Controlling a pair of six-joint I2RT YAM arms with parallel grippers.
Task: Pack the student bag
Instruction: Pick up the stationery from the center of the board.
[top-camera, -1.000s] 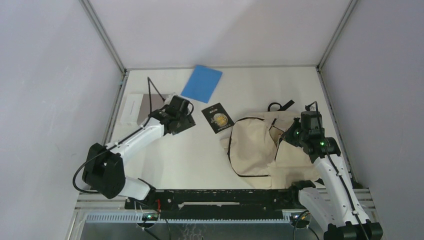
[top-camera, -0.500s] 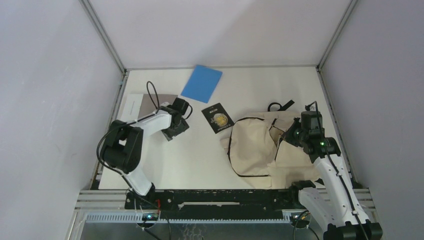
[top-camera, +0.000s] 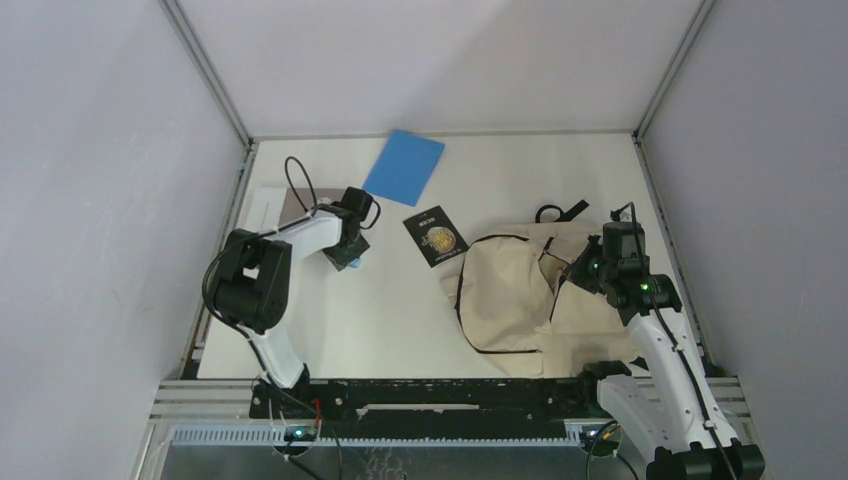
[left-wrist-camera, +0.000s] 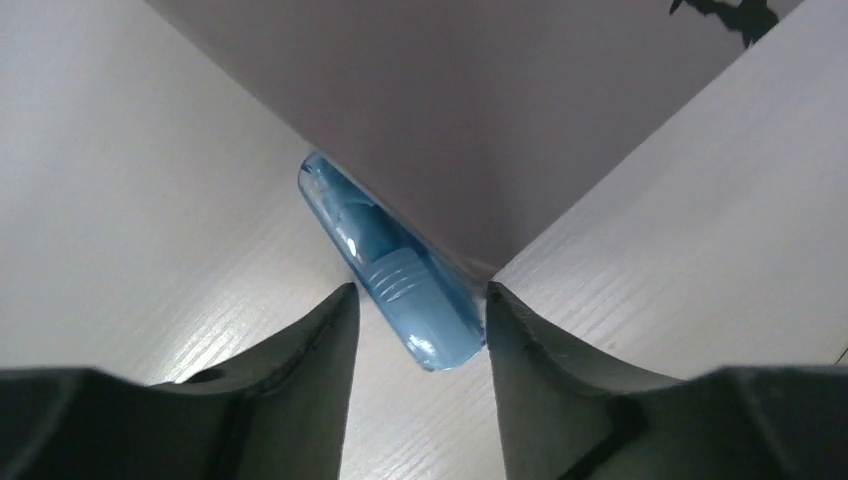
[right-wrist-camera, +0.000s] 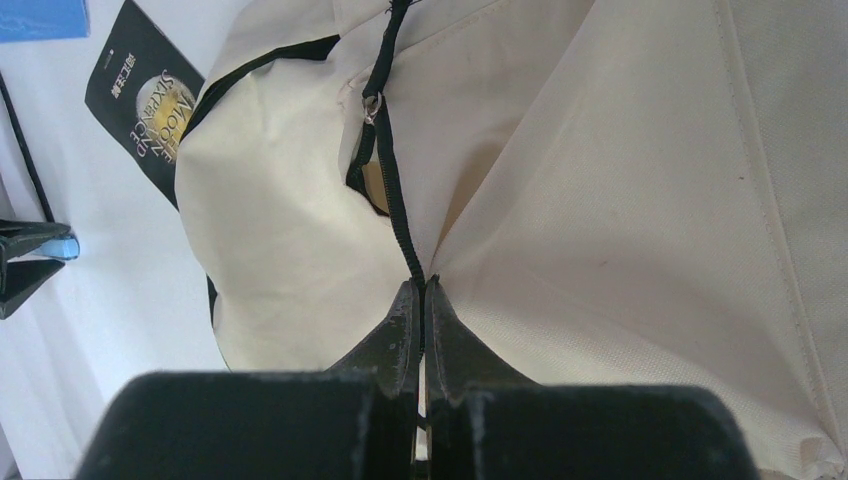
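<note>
**Bag-packing rig, quick status**

The white worktop carried everything. The student bag, cream with black zips, lay flat on the right half of it. My right jaws were pressed together on its black zipper line, pinching the fabric there. A blue folder lay at the far edge, with a black booklet just beside the bag. Smallest was a clear blue case over on the left. My left jaws stood spread either side of its near end.

Left jaws parted; right jaws pinched shut.
</note>
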